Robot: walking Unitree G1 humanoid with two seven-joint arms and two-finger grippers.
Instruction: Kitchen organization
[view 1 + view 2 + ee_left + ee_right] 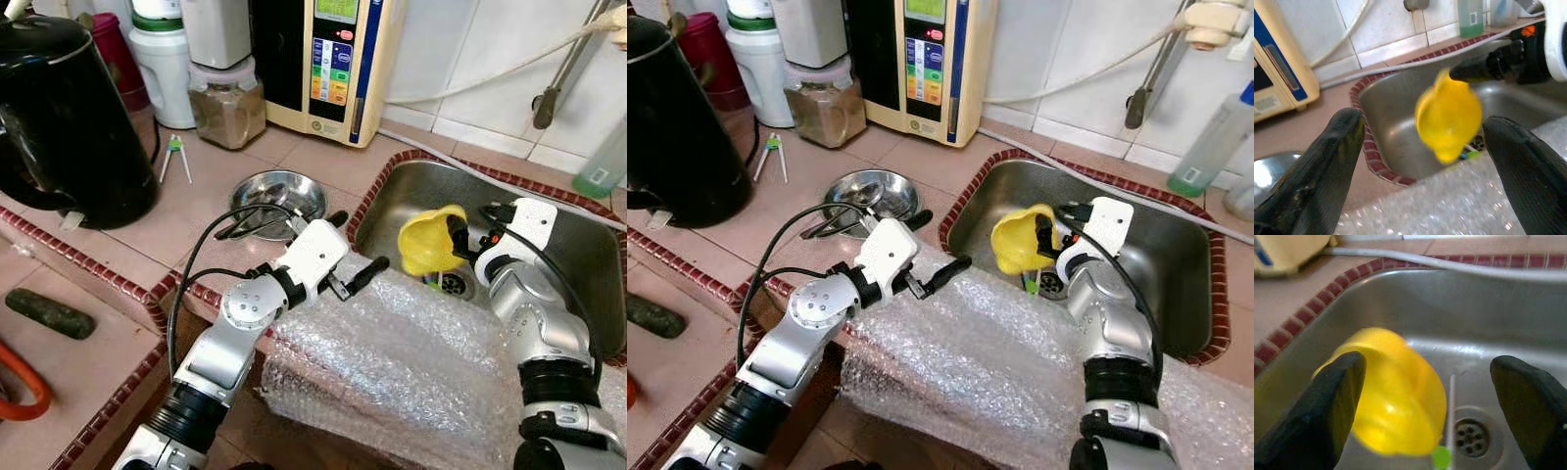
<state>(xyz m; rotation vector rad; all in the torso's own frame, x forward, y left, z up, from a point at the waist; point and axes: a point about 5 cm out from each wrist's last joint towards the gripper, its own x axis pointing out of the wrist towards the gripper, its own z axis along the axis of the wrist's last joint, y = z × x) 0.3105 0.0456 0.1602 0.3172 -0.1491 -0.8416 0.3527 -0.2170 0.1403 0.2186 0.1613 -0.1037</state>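
A yellow plastic cup (429, 241) hangs tilted in the air over the steel sink's floor, above the drain (453, 282); its outline is blurred in the wrist views. My right gripper (472, 229) reaches into the sink and is open. The cup (1400, 401) sits against one finger (1327, 406), while the other finger (1533, 401) stands well clear of it. My left gripper (355, 247) is open and empty over the sink's near left corner, pointing toward the cup (1448, 117).
Bubble wrap (411, 362) covers the counter's front edge under both arms. A steel bowl (279, 196) stands left of the sink, and a black kettle (64, 117) at far left. A jar (227, 103) and a water machine (328, 59) line the back. A green bottle (602, 166) stands behind the sink.
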